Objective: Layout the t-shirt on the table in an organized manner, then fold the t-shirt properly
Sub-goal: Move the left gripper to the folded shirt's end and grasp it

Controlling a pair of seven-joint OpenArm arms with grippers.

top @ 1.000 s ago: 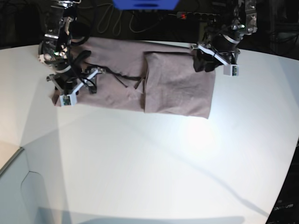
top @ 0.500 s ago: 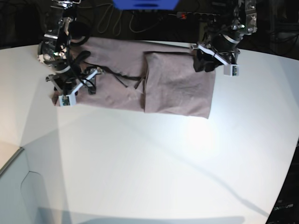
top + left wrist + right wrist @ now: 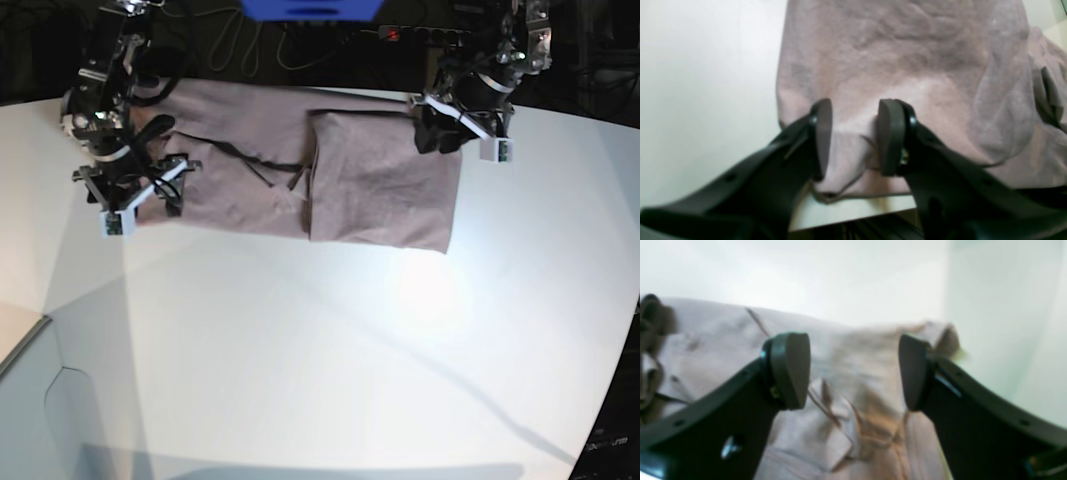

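The mauve t-shirt point(image 3: 250, 185) lies flat at the far side of the white table point(image 3: 300, 350), and its right part is folded over into a neat panel point(image 3: 380, 190). My left gripper point(image 3: 437, 140) sits low over the far right corner of that panel. In the left wrist view its jaws point(image 3: 857, 133) stand apart, with flat cloth point(image 3: 907, 66) under and between them. My right gripper point(image 3: 160, 192) hovers at the shirt's left edge. In the right wrist view it point(image 3: 851, 373) is wide open above rumpled cloth point(image 3: 846, 426).
Beyond the table's far edge are a blue object point(image 3: 310, 8) and a power strip point(image 3: 420, 35) with cables. In the left wrist view the table edge point(image 3: 853, 210) runs just behind the shirt's corner. The table's curved edge point(image 3: 30, 335) shows at lower left.
My right arm has slid left towards the shirt's left edge, and its jaws have opened a little wider. The left arm and the folded panel have not moved.
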